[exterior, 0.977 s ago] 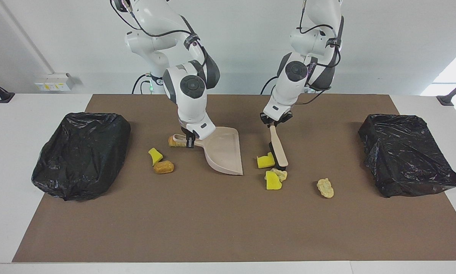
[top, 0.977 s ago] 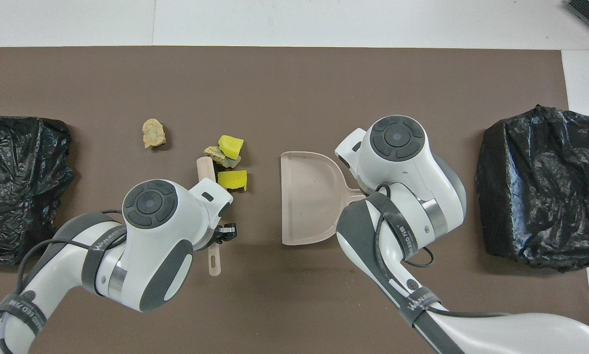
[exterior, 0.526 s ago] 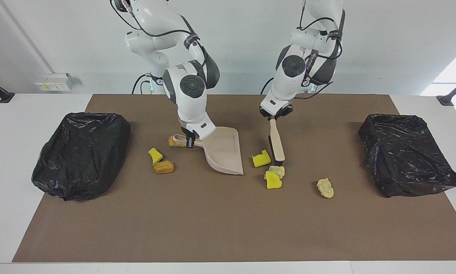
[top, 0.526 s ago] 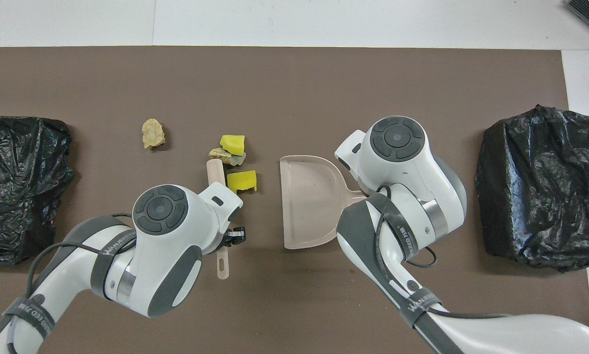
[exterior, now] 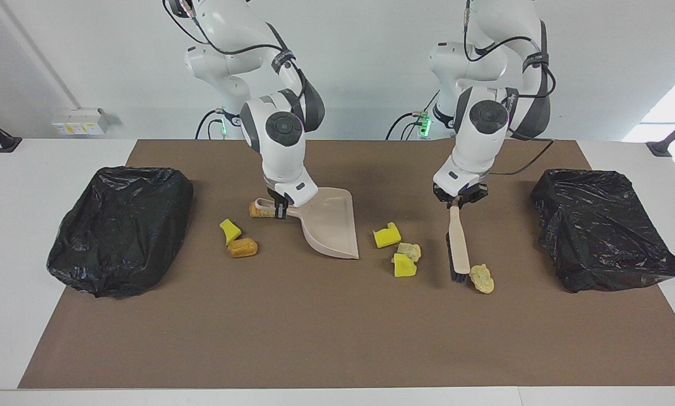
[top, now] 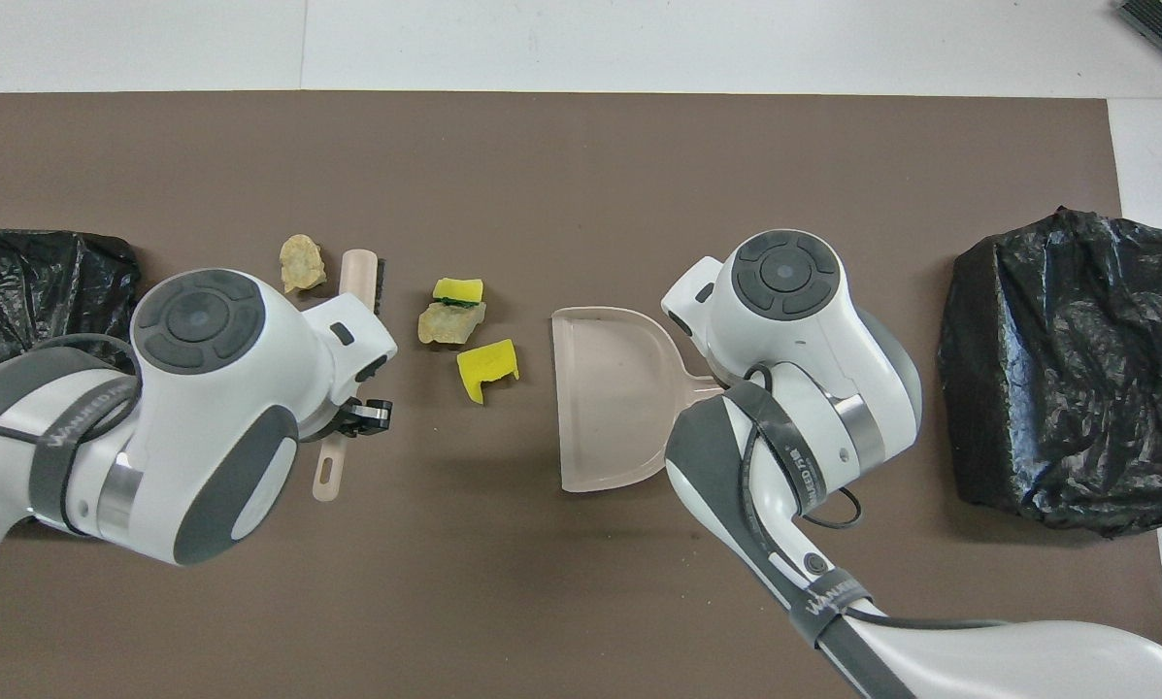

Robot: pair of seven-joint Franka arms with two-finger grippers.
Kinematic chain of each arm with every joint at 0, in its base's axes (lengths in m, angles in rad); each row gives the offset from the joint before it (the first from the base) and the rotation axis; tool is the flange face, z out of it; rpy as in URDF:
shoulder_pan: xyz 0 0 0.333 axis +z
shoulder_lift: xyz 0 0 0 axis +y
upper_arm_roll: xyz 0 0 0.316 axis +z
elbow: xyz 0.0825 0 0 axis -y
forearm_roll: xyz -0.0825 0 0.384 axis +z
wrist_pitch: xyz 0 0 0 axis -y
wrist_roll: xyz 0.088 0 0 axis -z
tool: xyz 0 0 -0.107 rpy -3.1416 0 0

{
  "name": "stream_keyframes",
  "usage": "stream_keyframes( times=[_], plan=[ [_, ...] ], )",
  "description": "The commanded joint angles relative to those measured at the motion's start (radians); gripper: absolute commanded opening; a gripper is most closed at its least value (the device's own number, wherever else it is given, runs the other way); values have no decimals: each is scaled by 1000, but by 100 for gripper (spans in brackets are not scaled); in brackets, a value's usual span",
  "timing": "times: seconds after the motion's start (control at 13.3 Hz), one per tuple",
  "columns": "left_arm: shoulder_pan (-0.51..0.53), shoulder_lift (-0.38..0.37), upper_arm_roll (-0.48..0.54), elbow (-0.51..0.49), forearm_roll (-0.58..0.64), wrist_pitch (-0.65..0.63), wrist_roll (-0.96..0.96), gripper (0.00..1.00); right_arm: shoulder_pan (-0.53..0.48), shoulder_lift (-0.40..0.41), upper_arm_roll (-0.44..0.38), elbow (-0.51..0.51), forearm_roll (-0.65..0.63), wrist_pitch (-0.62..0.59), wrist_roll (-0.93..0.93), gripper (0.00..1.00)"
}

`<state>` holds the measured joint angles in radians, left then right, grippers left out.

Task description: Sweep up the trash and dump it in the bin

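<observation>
Lowest of the items in the facing frame, a pale yellowish bread-like lump [exterior: 482,278] lies on the brown mat [exterior: 314,338] that covers the worktop, beside the back of the beige-handled brush [exterior: 458,248]. Nearer the frame's centre, a bright yellow sponge chunk [exterior: 404,266], a tan crumbly lump [exterior: 409,250] and a notched yellow sponge piece [exterior: 386,235] lie close together. At mid-frame the beige plastic dustpan [exterior: 331,225] stands tilted, lip on the mat. Toward the right arm's end lie a small yellow sponge wedge [exterior: 229,230] and a golden-brown lump [exterior: 242,247], with another golden lump [exterior: 255,210] beside the dustpan's handle. Higher up, the left hand [exterior: 460,197] pinches the brush's handle and the right hand [exterior: 281,211] pinches the dustpan's handle. Two black-bagged bins [exterior: 120,228] [exterior: 605,228] sit at the frame's side edges
</observation>
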<state>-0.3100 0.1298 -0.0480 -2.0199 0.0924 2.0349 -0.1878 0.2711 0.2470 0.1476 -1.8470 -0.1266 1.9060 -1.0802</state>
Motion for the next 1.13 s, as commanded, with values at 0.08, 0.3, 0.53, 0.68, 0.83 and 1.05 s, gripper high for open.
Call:
stream_keyframes(
  times=[0.08, 0.3, 0.53, 0.68, 0.83, 1.05],
  plan=[
    [-64, 22, -10, 0, 4, 28, 14, 0, 0, -26, 6, -15, -53, -41, 46, 0],
    [-141, -1, -10, -39, -89, 53, -4, 0, 2, -26, 6, -17, -53, -39, 63, 0],
    [-260, -58, -10, -95, -140, 36, -164, 0, 4, -26, 7, -23, -50, -25, 80, 0],
    [-331, -59, -12, -82, -186, 22, -246, 0, 5, -26, 9, -24, -47, -10, 100, 0],
    [-373, -61, -12, -63, -279, -5, -255, 0, 5, -22, 9, -35, -44, 16, 101, 0],
    [-351, -104, -3, -49, -312, -33, -239, 0, 4, -18, 10, -58, -31, 83, 97, 0]
  ],
)
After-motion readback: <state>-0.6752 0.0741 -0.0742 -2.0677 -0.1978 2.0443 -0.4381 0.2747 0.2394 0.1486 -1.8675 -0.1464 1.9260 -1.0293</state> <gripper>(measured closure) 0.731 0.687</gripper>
